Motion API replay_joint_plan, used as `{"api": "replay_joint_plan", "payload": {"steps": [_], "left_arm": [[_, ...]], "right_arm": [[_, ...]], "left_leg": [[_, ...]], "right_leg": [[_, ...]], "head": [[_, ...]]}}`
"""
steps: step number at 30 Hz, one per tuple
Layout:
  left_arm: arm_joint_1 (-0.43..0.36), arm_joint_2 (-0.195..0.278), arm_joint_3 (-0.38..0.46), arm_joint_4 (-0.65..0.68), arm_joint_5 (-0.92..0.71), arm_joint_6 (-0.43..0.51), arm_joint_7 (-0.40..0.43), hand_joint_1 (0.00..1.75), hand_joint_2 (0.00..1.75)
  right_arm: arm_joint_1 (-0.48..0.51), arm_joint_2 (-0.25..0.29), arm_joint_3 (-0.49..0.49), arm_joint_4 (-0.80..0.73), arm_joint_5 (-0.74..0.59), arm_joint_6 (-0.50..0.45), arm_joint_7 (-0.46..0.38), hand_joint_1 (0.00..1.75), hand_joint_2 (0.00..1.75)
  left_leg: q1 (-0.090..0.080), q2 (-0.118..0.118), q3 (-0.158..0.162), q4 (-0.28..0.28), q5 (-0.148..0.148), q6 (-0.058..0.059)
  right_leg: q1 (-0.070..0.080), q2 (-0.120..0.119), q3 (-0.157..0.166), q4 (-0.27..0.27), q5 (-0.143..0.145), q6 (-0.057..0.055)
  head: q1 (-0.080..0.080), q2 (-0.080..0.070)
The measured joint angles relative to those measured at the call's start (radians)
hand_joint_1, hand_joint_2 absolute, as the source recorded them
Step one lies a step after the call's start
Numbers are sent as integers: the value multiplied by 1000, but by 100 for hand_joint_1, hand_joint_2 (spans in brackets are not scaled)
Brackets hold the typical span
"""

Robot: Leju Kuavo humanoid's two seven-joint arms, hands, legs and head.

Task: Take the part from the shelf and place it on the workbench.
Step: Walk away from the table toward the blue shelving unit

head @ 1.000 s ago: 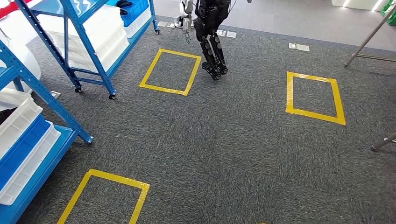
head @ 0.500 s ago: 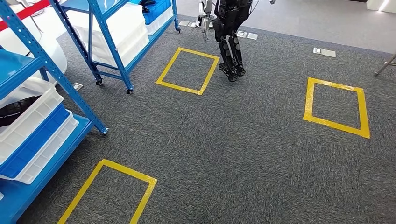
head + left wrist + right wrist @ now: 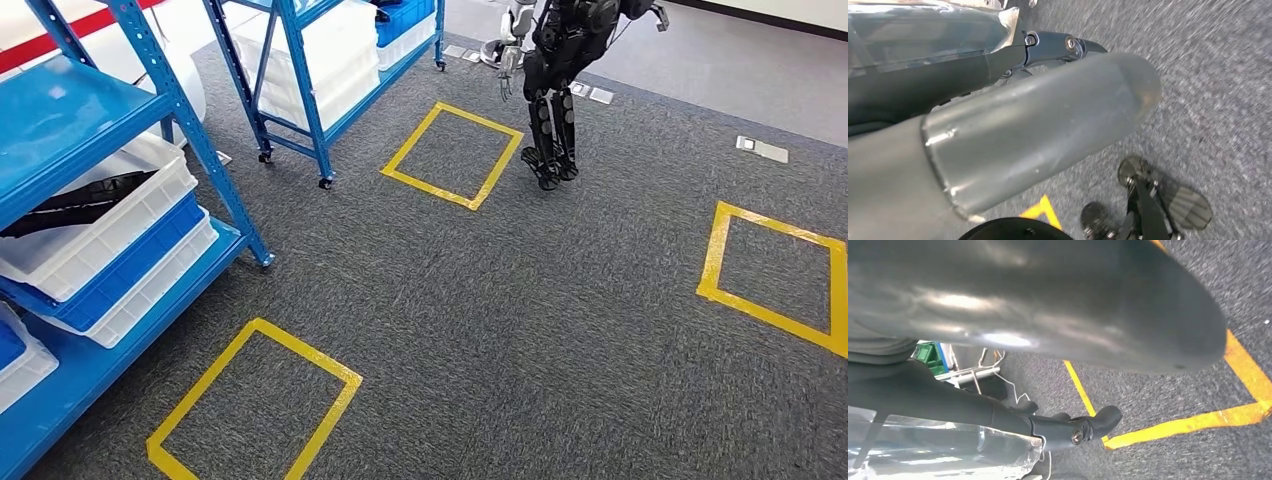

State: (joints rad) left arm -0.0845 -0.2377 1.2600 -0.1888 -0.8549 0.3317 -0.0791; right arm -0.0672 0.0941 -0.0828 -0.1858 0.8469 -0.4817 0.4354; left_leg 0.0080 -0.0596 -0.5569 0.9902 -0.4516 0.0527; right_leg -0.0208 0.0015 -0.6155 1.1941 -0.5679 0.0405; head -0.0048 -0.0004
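Low down, hangs left hand (image 3: 1038, 115) and right hand (image 3: 1048, 305) over grey carpet (image 3: 520, 330), fingers straight and apart, gripping nothing. Black part (image 3: 80, 200) lying in white bin (image 3: 120, 225) on blue shelf (image 3: 60, 110) to the left.

Head view: from high on the body, facing forward and down over the dark grey carpet floor (image 3: 520, 300), the blue metal shelf rack (image 3: 120, 150) near on the left.
Left wrist view: very close behind the left hand (image 3: 1013, 130), looking down at that carpet.
Right wrist view: very close behind the right hand (image 3: 1048, 305), toward the carpet.
Shared: carpet and yellow tape floor squares (image 3: 452, 157).
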Motion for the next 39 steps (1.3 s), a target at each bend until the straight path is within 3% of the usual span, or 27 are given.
{"api": "replay_joint_plan", "payload": {"steps": [1, 2, 4, 6, 8, 9, 11, 13, 14, 15, 17, 19, 20, 22, 24, 26, 28, 29, 30, 31, 33, 34, 35, 37, 39], "left_arm": [[1, 2, -6, 1, -7, -13, 0, 0, 0], [1, 5, -11, 2, -12, -23, 0, 0, 0], [1, 10, -18, 2, -17, -35, 1, 0, 0], [4, 15, -24, 3, -24, -43, 2, 0, 0], [8, 21, -34, 4, -37, -54, 3, 0, 0], [8, 25, -38, 5, -44, -62, 1, 0, 0], [8, 32, -50, 6, -56, -79, -4, 0, 0], [8, 39, -60, 8, -63, -91, -7, 0, 0], [9, 42, -64, 8, -65, -95, -8, 0, 0], [9, 45, -65, 9, -66, -97, -8, 0, 0], [9, 50, -67, 9, -67, -98, -8, 0, 0], [6, 55, -69, 9, -67, -97, -8, 0, 0], [5, 56, -70, 9, -67, -97, -8, 0, 0], [5, 57, -73, 9, -67, -97, -8, 0, 0], [5, 58, -75, 9, -67, -97, -8, 0, 0], [4, 59, -79, 9, -67, -97, -8, 0, 0], [4, 59, -81, 10, -65, -95, -8, 0, 0], [5, 59, -81, 10, -63, -93, -8, 0, 0], [5, 60, -81, 10, -61, -92, -8, 0, 0], [5, 59, -81, 10, -59, -91, -8, 0, 0], [5, 59, -81, 11, -55, -86, -8, 0, 0], [5, 59, -81, 11, -54, -82, -7, 0, 0], [5, 59, -81, 11, -52, -77, -7, 0, 0], [6, 59, -81, 11, -48, -68, -7, 0, 0], [9, 59, -80, 11, -46, -59, -8, 0, 0]], "right_arm": [[1, -1, -5, 0, -3, -6, 2, 0, 0], [1, -2, -9, 0, -5, -12, 2, 0, 0], [3, -2, -16, 0, -6, -19, 2, 0, 0], [2, 0, -19, 0, -6, -21, 2, 0, 0], [3, 3, -21, 0, -4, -21, 2, 0, 0], [4, 4, -21, 0, -2, -21, 3, 0, 0], [6, 5, -21, 0, 4, -21, 3, 0, 0], [8, 5, -21, 0, 9, -21, 2, 0, 0], [9, 5, -21, 0, 11, -21, 2, 0, 0], [8, 6, -21, 0, 12, -21, 1, 0, 0], [6, 8, -21, 0, 15, -21, 0, 0, 0], [5, 11, -22, 0, 17, -22, -1, 0, 0], [4, 12, -22, 0, 18, -23, -1, 0, 0], [3, 14, -22, -1, 18, -23, -1, 0, 0], [4, 15, -22, -1, 19, -24, -2, 0, 0], [5, 14, -22, -2, 19, -24, -2, 0, 0], [7, 12, -22, -1, 20, -24, -3, 0, 0], [8, 12, -22, -1, 22, -24, -4, 0, 0], [9, 11, -22, -1, 24, -24, -4, 0, 0], [9, 10, -23, -1, 27, -24, -5, 0, 0], [10, 8, -23, -1, 34, -24, -8, 0, 0], [9, 8, -23, -1, 37, -25, -10, 0, 0], [9, 7, -23, -1, 39, -25, -11, 0, 0], [6, 8, -23, -1, 41, -25, -14, 0, 0], [4, 8, -23, -1, 43, -26, -15, 0, 0]], "left_leg": [[-1, -10, -1, 5, -2, -5], [-3, -21, -3, 10, -5, -12], [-5, -35, -9, 18, -11, -24], [0, -43, -12, 18, -11, -30], [3, -11, -23, 45, -29, -38], [3, 12, -40, 84, -53, -42], [3, 47, -99, 209, -119, -48], [3, 54, -147, 303, -147, -49], [3, 57, -146, 298, -133, -47], [3, 61, -124, 254, -103, -43], [-4, 96, -55, 118, -41, -27], [-15, 123, -19, 41, -20, -16], [-19, 123, -18, 34, -23, -14], [-18, 100, -14, 21, -16, -9], [-10, 80, -3, 2, -4, 0], [-7, 60, -1, -4, 1, 5], [-7, 39, -2, -3, 1, 5], [-6, 29, -1, -3, 1, 5], [-6, 19, 0, -3, 1, 4], [-5, 10, 1, -2, 0, 3], [-6, -10, 1, 6, -4, -5], [-7, -19, -1, 11, -7, -11], [-8, -25, -3, 15, -10, -18], [-6, -36, -7, 17, -12, -28], [0, -25, -13, 29, -20, -36]], "right_leg": [[-4, 16, 31, -72, 28, 9], [-8, 29, 57, -132, 51, 10], [-8, 43, 77, -180, 66, -1], [-6, 31, 82, -181, 68, -16], [-7, 17, 86, -183, 72, -28], [-7, 9, 86, -184, 73, -32], [-2, -11, 87, -184, 70, -38], [3, -32, 88, -184, 67, -43], [5, -42, 90, -184, 65, -45], [6, -51, 93, -184, 63, -47], [11, -64, 100, -183, 58, -48], [17, -76, 102, -183, 54, -44], [18, -84, 104, -184, 52, -40], [19, -94, 108, -186, 48, -32], [20, -61, 91, -142, 22, -29], [15, -19, 33, -25, -29, -35], [11, -9, -26, 83, -62, -33], [10, -8, -40, 105, -64, -28], [8, -8, -36, 92, -50, -19], [5, -5, -16, 45, -24, -9], [-3, 17, 42, -91, 36, 9], [-7, 28, 62, -143, 57, 10], [-8, 35, 73, -172, 67, 6], [-5, 28, 78, -180, 71, -10], [-7, 15, 83, -182, 74, -23]], "head": [[1, 0], [2, 0], [2, 0], [0, 0], [-3, 0], [-6, 0], [-11, 0], [-11, 0], [-11, 0], [-11, 0], [-11, 0], [-11, 0], [-10, 0], [-11, 0], [-9, 0], [-6, 0], [-5, 0], [-5, 0], [-5, 0], [-5, 0], [-4, 0], [-3, 0], [-4, 0], [-5, 0], [-6, 0]]}}
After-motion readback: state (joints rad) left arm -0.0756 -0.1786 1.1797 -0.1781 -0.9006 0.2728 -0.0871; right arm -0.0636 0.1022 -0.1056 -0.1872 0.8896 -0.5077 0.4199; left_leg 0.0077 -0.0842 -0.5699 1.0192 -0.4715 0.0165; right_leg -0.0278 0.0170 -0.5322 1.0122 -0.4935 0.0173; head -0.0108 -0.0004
